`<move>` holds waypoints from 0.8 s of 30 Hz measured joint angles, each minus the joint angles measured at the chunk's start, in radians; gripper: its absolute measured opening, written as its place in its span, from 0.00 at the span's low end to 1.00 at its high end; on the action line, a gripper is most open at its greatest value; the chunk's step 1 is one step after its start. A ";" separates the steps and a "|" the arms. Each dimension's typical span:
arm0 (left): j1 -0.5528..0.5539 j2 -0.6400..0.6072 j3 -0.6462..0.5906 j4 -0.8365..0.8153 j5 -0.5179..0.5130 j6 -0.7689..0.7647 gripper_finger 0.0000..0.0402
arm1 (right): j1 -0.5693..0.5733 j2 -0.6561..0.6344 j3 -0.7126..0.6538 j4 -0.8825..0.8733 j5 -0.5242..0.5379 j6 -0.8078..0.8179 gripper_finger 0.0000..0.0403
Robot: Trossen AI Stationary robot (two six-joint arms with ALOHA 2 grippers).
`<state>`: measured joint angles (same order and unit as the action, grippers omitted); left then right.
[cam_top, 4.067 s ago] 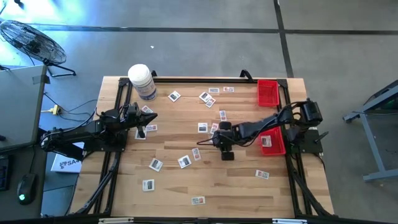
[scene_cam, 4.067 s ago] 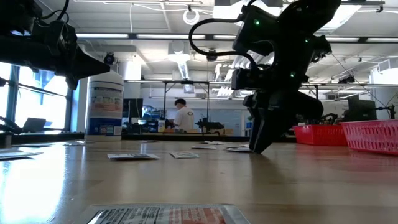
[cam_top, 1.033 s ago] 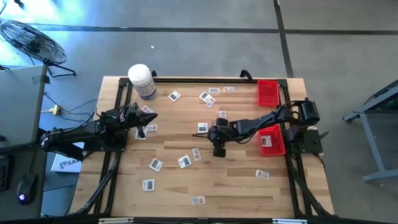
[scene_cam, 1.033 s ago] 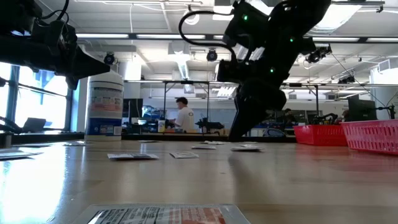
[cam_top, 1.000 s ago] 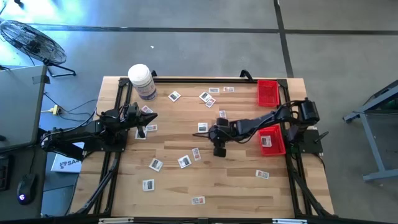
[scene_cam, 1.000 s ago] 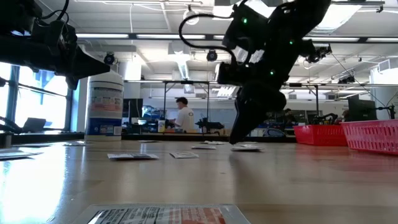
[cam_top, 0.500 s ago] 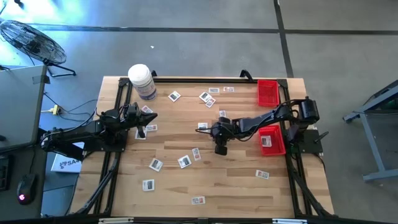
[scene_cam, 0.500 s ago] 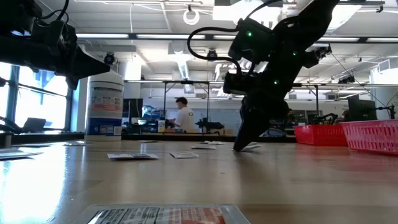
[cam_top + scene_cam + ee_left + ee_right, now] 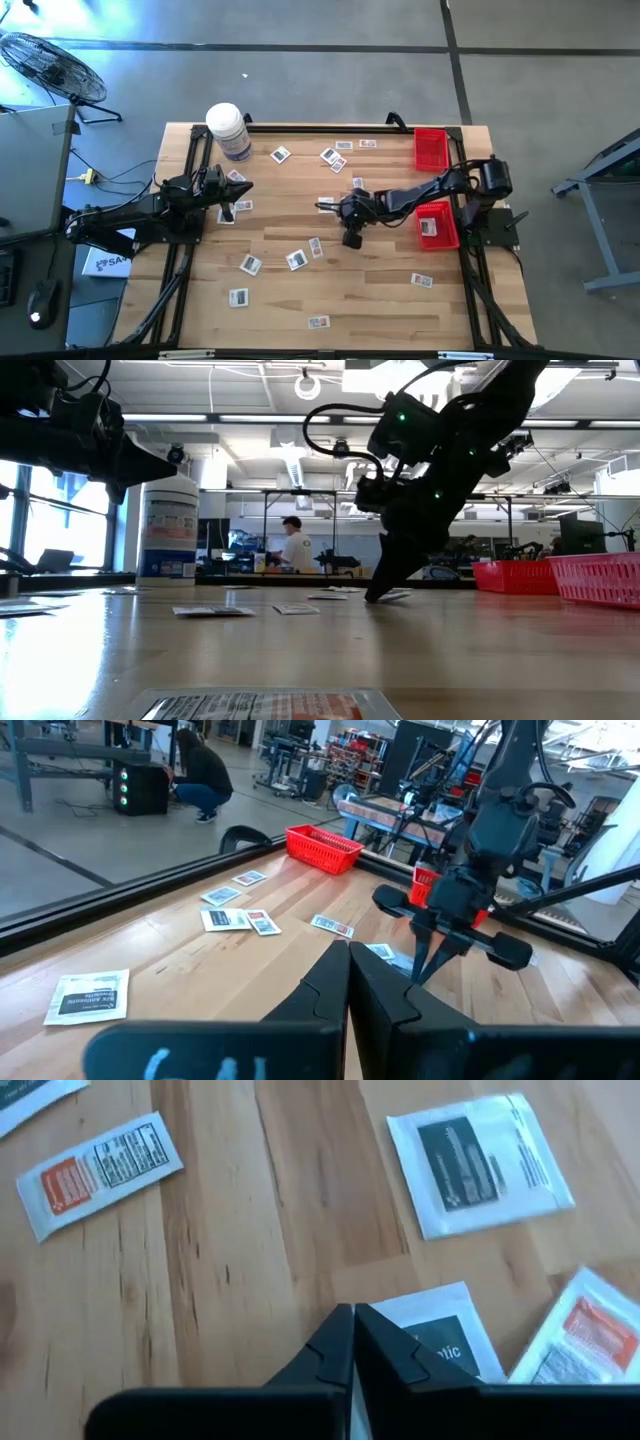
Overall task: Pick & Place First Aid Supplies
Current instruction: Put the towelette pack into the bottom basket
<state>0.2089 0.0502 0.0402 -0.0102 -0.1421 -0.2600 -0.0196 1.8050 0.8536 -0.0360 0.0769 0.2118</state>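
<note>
The first aid supplies are small white packets scattered flat over the wooden table (image 9: 380, 290). My right gripper (image 9: 332, 206) is at the table's middle, slanting down with its tips on the table top (image 9: 372, 597). It is shut at the corner of a white packet with dark print (image 9: 445, 1342). More packets lie close by (image 9: 480, 1162) (image 9: 98, 1172). My left gripper (image 9: 245, 186) is shut, held level above the table's left part, and touches nothing (image 9: 348, 948). My right gripper meets the dark-printed packet at its corner (image 9: 385, 1312), right at the shut fingertips. The fingers come from above, slanting down from the table's right side. The right finger hides the packet's edge, so whether one layer is pinched I cannot tell. The packet lies flat on the wood.
A big white jar (image 9: 229, 130) stands at the far left corner. Two red baskets (image 9: 430, 148) (image 9: 438, 225) sit along the right edge; the nearer one holds a packet. Loose packets lie toward the near edge (image 9: 318, 322) and near left (image 9: 238, 297).
My right gripper has stayed low, with its tips on the table top beside a packet, moving a little toward the far edge. Its lower end has narrowed from a broad shape to a point: it has shut. The packets have stayed where they were.
</note>
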 joint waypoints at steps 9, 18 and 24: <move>0.000 0.000 0.000 0.000 0.000 0.000 0.00 | 0.026 -0.241 -0.001 -0.115 0.022 0.061 0.00; 0.000 0.000 0.000 0.000 0.000 0.000 0.00 | 0.082 -0.462 0.000 -0.296 0.115 0.105 0.00; 0.000 0.000 0.000 0.000 0.000 0.000 0.00 | 0.128 -0.523 0.000 -0.446 0.193 0.234 0.00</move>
<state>0.2089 0.0498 0.0405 -0.0103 -0.1421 -0.2598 0.1087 1.2820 0.8535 -0.4818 0.2698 0.4456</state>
